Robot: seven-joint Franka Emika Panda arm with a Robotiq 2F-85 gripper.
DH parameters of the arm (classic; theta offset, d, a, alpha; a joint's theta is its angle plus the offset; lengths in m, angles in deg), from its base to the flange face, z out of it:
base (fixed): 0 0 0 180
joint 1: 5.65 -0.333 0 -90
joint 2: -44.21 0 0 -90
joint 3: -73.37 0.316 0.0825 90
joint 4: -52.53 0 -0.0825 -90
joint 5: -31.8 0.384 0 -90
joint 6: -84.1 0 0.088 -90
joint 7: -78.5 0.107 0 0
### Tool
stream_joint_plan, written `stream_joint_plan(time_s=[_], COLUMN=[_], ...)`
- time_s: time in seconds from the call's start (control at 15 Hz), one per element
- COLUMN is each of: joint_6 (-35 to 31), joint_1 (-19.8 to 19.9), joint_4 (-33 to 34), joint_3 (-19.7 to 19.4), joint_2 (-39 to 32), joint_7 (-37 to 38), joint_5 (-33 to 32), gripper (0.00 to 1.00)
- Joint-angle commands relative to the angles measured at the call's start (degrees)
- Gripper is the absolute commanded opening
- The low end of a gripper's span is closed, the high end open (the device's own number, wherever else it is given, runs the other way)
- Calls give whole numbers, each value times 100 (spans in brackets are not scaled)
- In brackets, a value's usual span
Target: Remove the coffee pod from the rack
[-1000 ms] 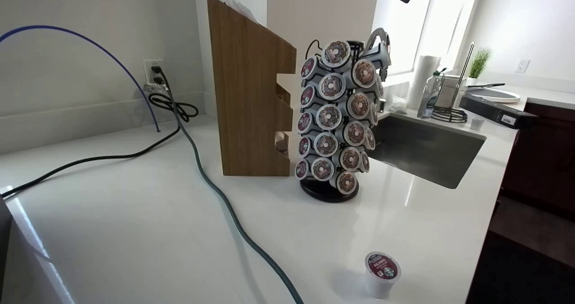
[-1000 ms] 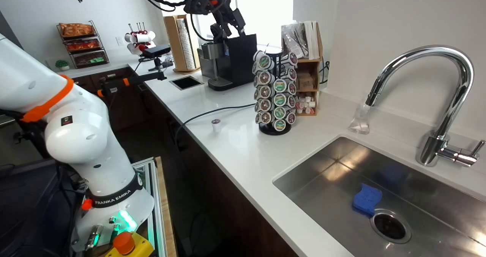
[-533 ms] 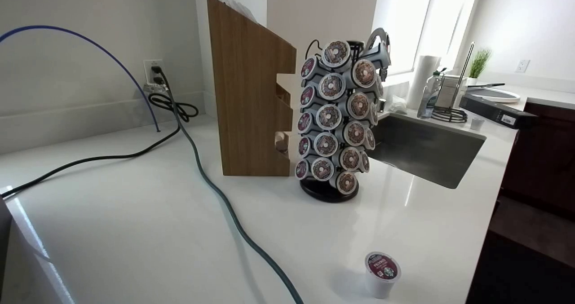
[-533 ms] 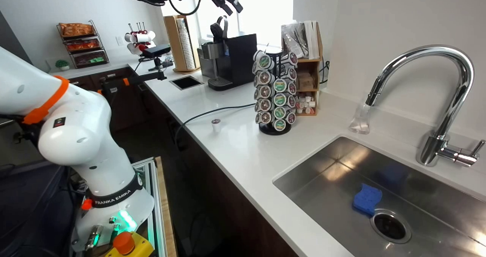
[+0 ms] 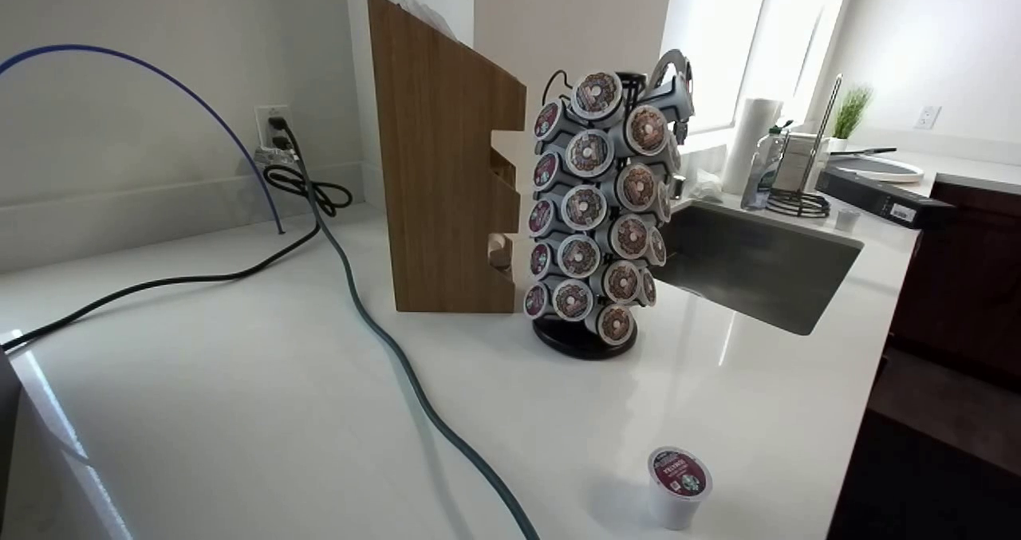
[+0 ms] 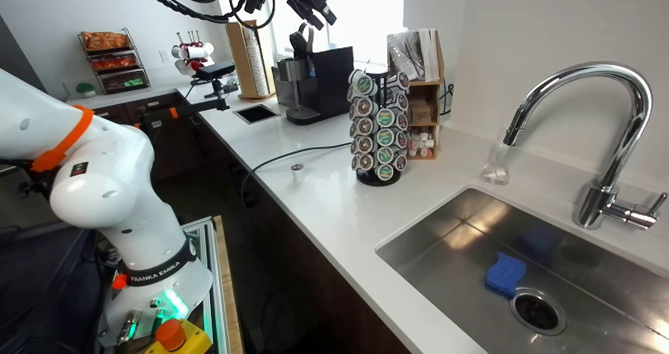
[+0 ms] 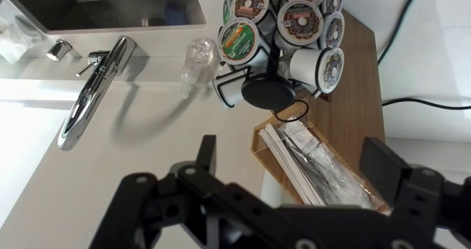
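A coffee pod with white sides and a maroon foil lid stands upright on the counter, apart from the rack; it also shows in an exterior view. The rack, with its round black base, holds columns of pods, some with similar maroon lids. The rack also shows in an exterior view, and its black top cap in the wrist view. My gripper is high above the counter, up and left of the rack there. In the wrist view the gripper is open with nothing between its fingers.
A tall wooden block stands beside the rack; bags fill its top. A coffee machine and black panel stand near. A cable crosses the counter. The sink and faucet lie beyond the rack.
My gripper has risen and its fingertips have left the top of an exterior view. In the last half second it has dipped slightly. The pod and rack have not moved.
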Motion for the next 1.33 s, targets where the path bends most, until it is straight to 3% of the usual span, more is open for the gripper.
stream_joint_plan(time_s=[0.0, 0.2, 0.53, 0.8, 1.27], joint_6=[18, -80, -944, -1650, -3200], joint_1=[-4, 152, 146, 397, 1414], joint_4=[17, -38, -810, -1466, -2313], joint_3=[-2, 161, 446, 724, 1458], joint_2=[-2, 11, 75, 224, 262], joint_7=[-2, 270, 746, 1187, 1795], joint_5=[0, -152, -125, -348, -967], gripper=[100, 100, 100, 100, 100])
